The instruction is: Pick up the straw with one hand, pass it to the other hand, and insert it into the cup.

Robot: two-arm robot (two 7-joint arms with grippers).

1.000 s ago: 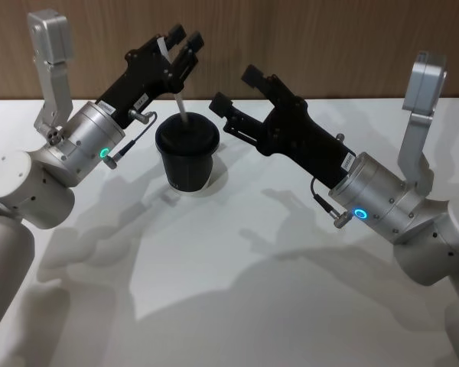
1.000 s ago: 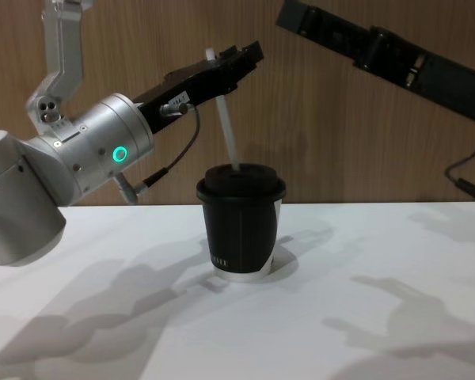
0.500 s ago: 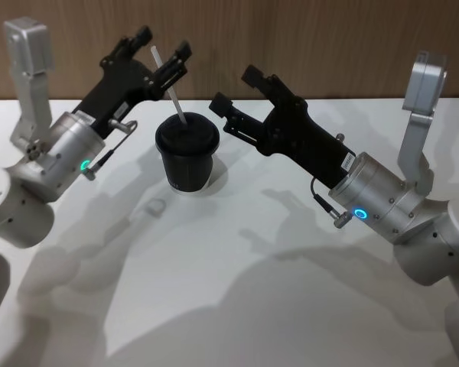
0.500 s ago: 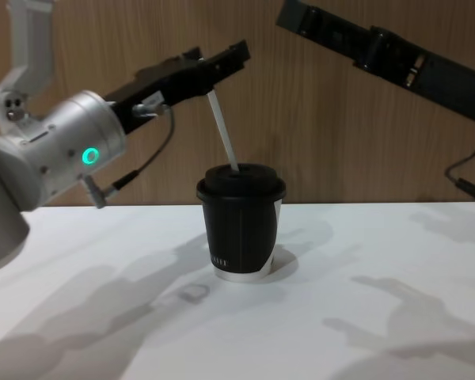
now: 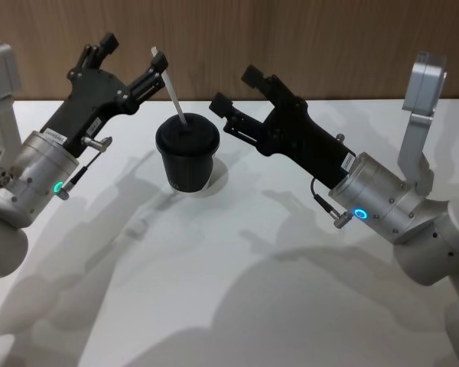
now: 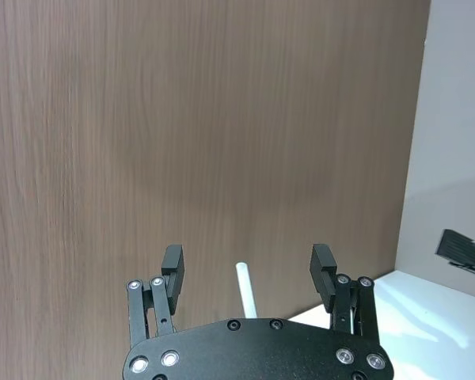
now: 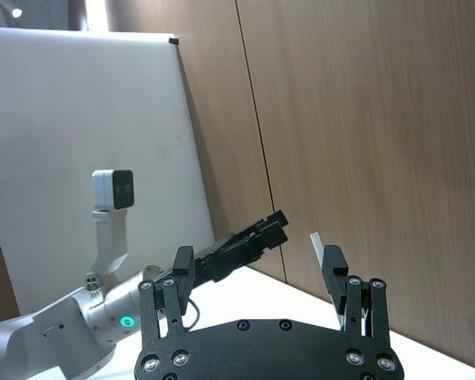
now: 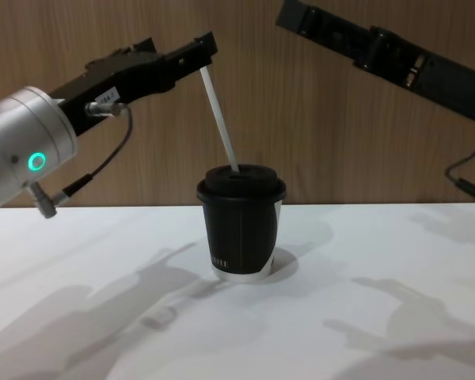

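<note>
**A:** Where is the straw?

**B:** The white straw [image 5: 170, 88] stands in the black paper cup [image 5: 187, 157], its lower end through the hole in the domed lid. It leans toward the robot's left, with its upper end well above the lid. In the chest view the straw [image 8: 219, 119] rises slanted from the cup [image 8: 240, 225], and its top lies right at the tip of a left finger; I cannot tell whether the two touch.

**A:** And the cup?

**B:** Upright on the white table [image 5: 237, 290], between the two arms, its pale base rim on the surface and the wooden wall [image 5: 306, 38] behind it.

**A:** What is the left gripper doing?

**B:** The left gripper [image 5: 130, 63], on the silver wrist with the green ring, hangs above the table to the left of the cup. Its jaws are spread wide and released. In the left wrist view the straw's top [image 6: 246, 289] shows in the gap between the two fingers [image 6: 172, 267], clear of both. A thin black cable [image 8: 103, 162] loops under that wrist.

**A:** And the right one?

**B:** The right gripper [image 5: 233, 90] hovers above the table just right of the cup, well above the lid, jaws parted and holding nothing. In the right wrist view its fingers [image 7: 336, 269] stand apart, with the left arm's black gripper [image 7: 249, 237] beyond them.
</note>
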